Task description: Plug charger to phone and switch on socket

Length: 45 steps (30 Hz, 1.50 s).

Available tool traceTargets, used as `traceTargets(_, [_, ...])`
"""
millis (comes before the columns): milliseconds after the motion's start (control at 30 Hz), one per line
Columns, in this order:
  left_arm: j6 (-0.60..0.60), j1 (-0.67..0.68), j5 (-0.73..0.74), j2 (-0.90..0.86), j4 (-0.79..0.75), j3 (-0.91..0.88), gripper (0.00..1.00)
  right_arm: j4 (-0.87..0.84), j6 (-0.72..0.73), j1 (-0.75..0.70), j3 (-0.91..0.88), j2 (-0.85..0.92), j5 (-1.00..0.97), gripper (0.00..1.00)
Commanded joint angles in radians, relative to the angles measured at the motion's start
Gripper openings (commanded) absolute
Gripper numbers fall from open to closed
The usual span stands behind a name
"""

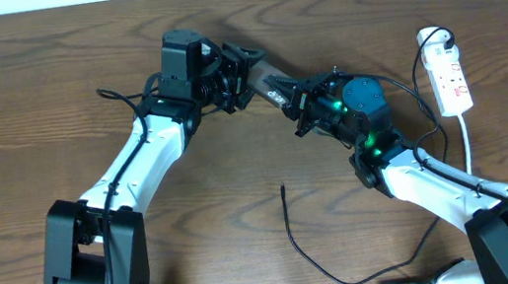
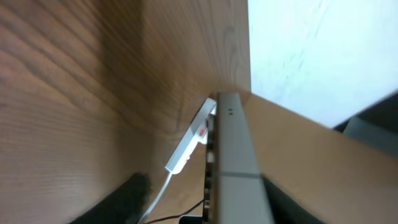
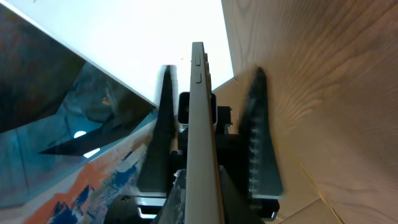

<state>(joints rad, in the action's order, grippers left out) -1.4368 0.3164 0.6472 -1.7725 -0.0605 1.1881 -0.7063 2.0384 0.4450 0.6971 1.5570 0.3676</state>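
Observation:
The phone [image 1: 273, 86] is held on edge above the table between the two arms, and its thin grey side [image 3: 199, 112] runs up the middle of the right wrist view. My right gripper [image 1: 297, 104] is shut on its lower end [image 3: 202, 186]. From the other side, my left gripper [image 1: 253, 74] straddles the phone [image 2: 231, 149] with its jaws [image 2: 205, 208] open. One finger [image 2: 118, 202] stands well off the phone. The charger [image 1: 298, 240] lies loose on the table, its tip near the centre. The socket [image 1: 450, 79] lies at the right and also shows beyond the phone as a white strip [image 2: 189, 142].
The socket's white cord [image 1: 468, 137] runs down the right side, close to my right arm. The table's far edge meets a white wall [image 2: 311, 50]. Bare wood lies to the left and in front of the charger.

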Motion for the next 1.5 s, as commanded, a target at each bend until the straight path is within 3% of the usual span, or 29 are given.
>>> traceTargets(0, [0.010,0.004,-0.009,0.024,-0.002,0.013,0.33,-0.016,0.010,0.013,0.009,-0.003,-0.003,0.02])
traceTargets(67, [0.010,0.004,-0.009,0.024,-0.002,0.013,0.24,-0.016,0.010,0.018,0.009,-0.003,-0.004,0.02])
traceTargets(133, [0.010,0.004,-0.009,0.024,-0.002,0.013,0.08,-0.016,0.010,0.030,0.009,-0.003,-0.024,0.01])
traceTargets(467, [0.010,0.004,-0.009,0.024,-0.002,0.013,0.07,-0.015,0.010,0.034,0.009,-0.003,-0.026,0.03])
traceTargets(533, [0.010,0.004,-0.009,0.024,-0.002,0.013,0.08,-0.015,0.010,0.034,0.009,-0.003,-0.026,0.14])
traceTargets(567, [0.010,0.004,-0.009,0.024,-0.002,0.013,0.08,-0.015,0.010,0.034,0.009,-0.003,-0.028,0.25])
traceTargets(633, [0.010,0.001,-0.009,0.024,-0.003,0.013,0.07,-0.016,0.010,0.034,0.009,-0.003,-0.039,0.60])
traceTargets(700, [0.010,-0.007,-0.009,0.024,-0.002,0.013,0.07,-0.016,0.010,0.034,0.009,-0.003,-0.045,0.79])
traceTargets(767, [0.010,-0.022,-0.009,0.024,-0.002,0.013,0.08,-0.016,0.008,0.032,0.009,-0.003,-0.048,0.92])
traceTargets(833, [0.010,-0.042,-0.008,0.024,-0.002,0.013,0.07,-0.016,-0.003,0.026,0.009,-0.003,-0.048,0.99])
traceTargets(1033, [0.011,-0.125,0.007,0.024,-0.002,0.013,0.08,-0.016,-0.024,0.005,0.009,-0.003,-0.047,0.99])
traceTargets(1233, [0.030,-0.253,0.109,0.024,-0.003,0.013,0.07,-0.016,-0.134,-0.017,0.009,-0.003,-0.047,0.99])
traceTargets(1367, [0.148,-0.350,0.251,0.024,-0.005,0.013,0.07,-0.041,-0.489,-0.041,0.008,-0.003,-0.010,0.91])
traceTargets(1400, [0.203,-0.385,0.320,0.024,-0.005,0.013,0.07,-0.046,-0.629,-0.051,0.008,-0.003,0.022,0.84])
traceTargets(1467, [0.288,-0.426,0.411,0.024,-0.005,0.013,0.07,-0.046,-0.738,-0.060,0.008,-0.003,0.059,0.77])
